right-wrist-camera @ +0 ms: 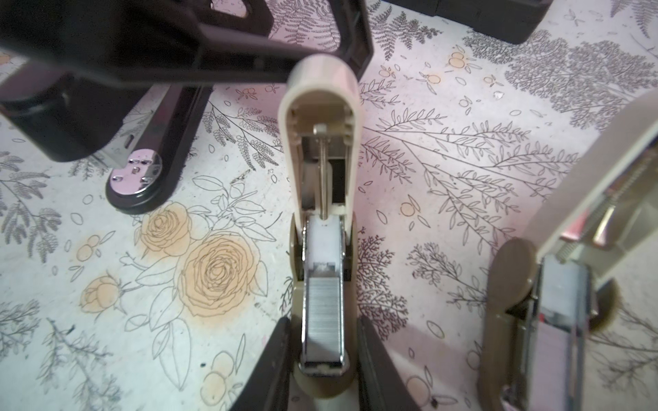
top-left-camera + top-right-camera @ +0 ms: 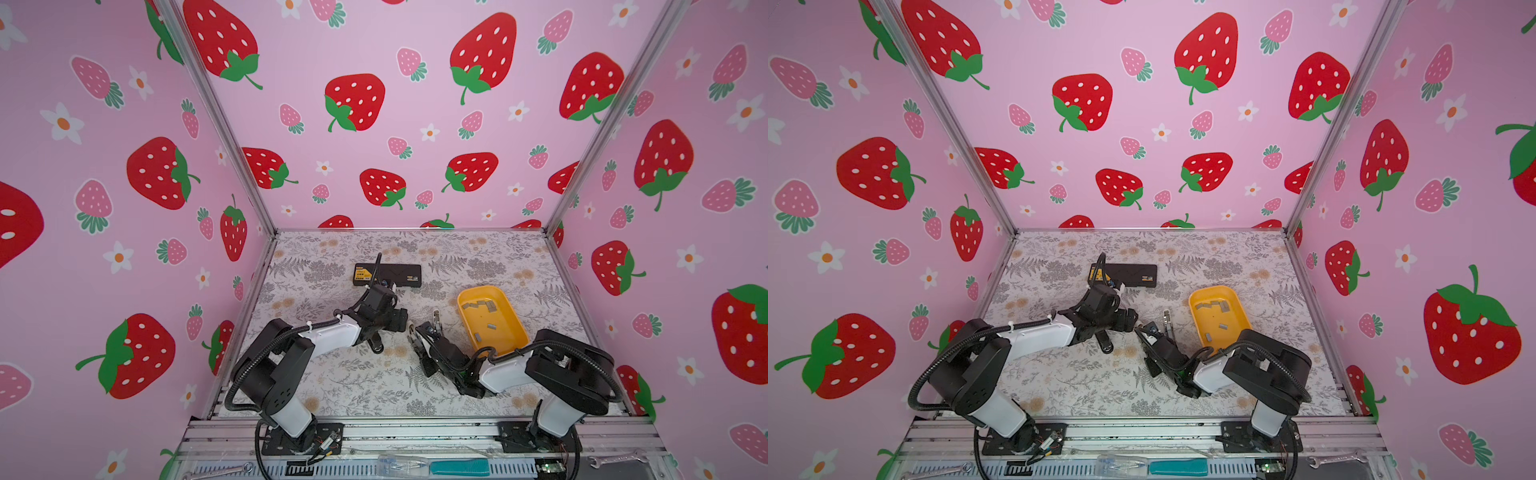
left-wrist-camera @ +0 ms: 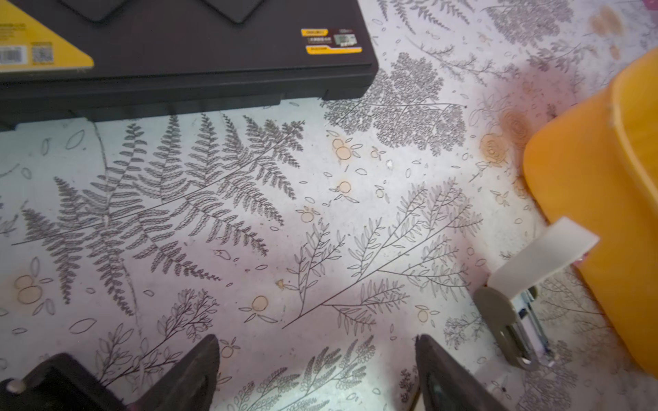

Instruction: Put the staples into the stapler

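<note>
The stapler (image 1: 322, 89) is a small beige plastic shell with a rounded nose. Its lid is swung up, baring a bright chrome channel. A finely ribbed grey block of staples (image 1: 324, 306) lies flat in that channel, with a white pusher just past it. The right gripper (image 1: 324, 320) has its dark, wedge-shaped fingers (image 1: 277, 359) pressed on either flank of the stapler's base — clamped on it, the staples between the jaws. To one side of these jaws stands a second stapler (image 1: 555, 306), also hinged open. Beyond them lies a black stapler (image 1: 142, 181) with a mirror-bright anvil plate.

The left gripper (image 3: 317, 377) has its jaws wide apart over bare table, nothing between them. Ahead of them sits a matte black case (image 3: 178, 60) with yellow labels, and off to the side a glossy yellow tray (image 2: 507, 320). Loose strips (image 2: 478, 305) lie scattered in the tray, apart from both pairs of jaws.

The table (image 2: 353, 386) is papered in grey ferns and pale orange roses — the walls (image 2: 374, 50) are pink with strawberries.
</note>
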Robot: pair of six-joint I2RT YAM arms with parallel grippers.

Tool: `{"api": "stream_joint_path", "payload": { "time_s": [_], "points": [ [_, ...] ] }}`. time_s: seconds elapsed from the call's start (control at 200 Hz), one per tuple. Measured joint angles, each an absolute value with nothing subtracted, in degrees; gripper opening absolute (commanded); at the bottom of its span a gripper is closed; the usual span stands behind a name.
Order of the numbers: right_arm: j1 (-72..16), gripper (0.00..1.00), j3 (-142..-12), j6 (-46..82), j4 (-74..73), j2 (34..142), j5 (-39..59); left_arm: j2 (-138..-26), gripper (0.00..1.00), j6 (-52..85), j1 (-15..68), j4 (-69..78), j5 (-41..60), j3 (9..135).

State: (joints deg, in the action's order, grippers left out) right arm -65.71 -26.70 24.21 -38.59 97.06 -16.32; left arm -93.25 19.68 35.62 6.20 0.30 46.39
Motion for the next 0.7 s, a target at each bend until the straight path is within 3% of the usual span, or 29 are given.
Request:
{"api": "stream_joint_path", "payload": {
  "time_s": [0.345,0.7],
  "points": [
    [-65.7,0.23,-26.6,24.9,-39.4,97.3,-16.0,-93.3,0.88,16.1,39.8,9.3,0.0,45.1],
    [-65.7,0.37,-25.3,25.6,-40.4,96.5,-15.5,-92.8,0.87,14.6,42.2,12.7,-1.3,40.7]
  ]
}}
